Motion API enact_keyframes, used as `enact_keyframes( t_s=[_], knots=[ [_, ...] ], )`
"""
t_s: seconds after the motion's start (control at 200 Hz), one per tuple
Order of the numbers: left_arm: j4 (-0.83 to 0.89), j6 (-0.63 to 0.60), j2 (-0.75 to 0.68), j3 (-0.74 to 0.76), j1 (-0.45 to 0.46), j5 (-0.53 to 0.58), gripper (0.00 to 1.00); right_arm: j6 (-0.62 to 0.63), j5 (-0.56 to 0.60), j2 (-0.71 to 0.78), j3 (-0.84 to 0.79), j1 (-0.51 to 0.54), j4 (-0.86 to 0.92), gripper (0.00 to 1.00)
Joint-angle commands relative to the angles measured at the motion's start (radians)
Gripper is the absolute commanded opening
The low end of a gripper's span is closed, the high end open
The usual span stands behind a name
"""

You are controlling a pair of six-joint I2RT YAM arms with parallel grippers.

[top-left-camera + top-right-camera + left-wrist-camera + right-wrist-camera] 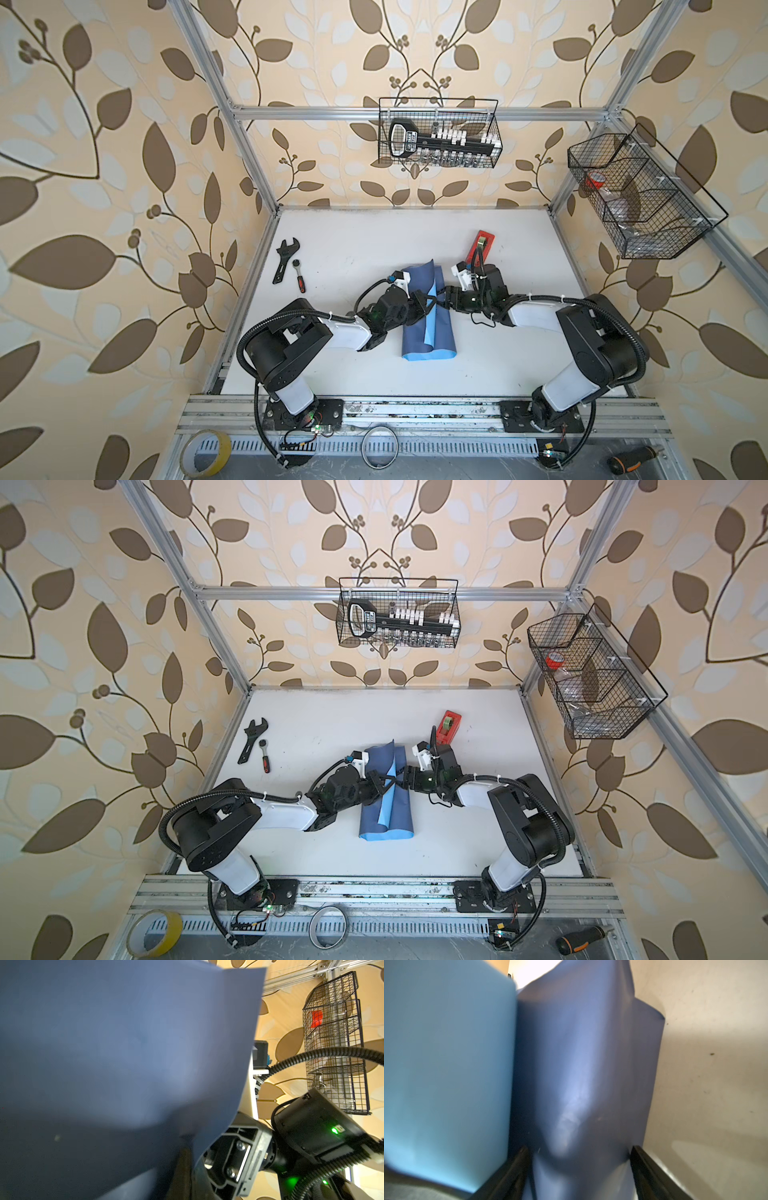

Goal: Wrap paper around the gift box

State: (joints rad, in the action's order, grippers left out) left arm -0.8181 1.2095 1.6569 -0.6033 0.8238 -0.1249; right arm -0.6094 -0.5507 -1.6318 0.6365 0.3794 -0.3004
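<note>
Wrapping stage: the paper (428, 328) lies folded centrally, likely over the gift box, which is hidden from every view.
Left gripper (426, 302): clenched on a raised slate-blue flap, apparently lifting it for folding.
Right gripper (579, 1148): jaws wide, clasping the paper-covered bulge, probably to steady it.
Back basket (438, 100): holds a socket set (440, 143).
Side basket (648, 232): holds a red-capped item (596, 181) and clear clutter.
</note>
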Motion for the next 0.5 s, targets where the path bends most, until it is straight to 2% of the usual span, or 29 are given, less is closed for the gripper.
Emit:
enact_keyframes(
  t_s=[0.0,0.495],
  knots=[
    [-0.065,-0.011,0.058,0.033,0.009,-0.009,0.0,0.03,0.031,-0.038,-0.037,0.029,0.19,0.77],
    [-0.122,-0.005,0.092,0.091,0.009,0.01,0.0,0.059,0.045,0.008,0.014,0.018,0.27,0.79]
  ],
)
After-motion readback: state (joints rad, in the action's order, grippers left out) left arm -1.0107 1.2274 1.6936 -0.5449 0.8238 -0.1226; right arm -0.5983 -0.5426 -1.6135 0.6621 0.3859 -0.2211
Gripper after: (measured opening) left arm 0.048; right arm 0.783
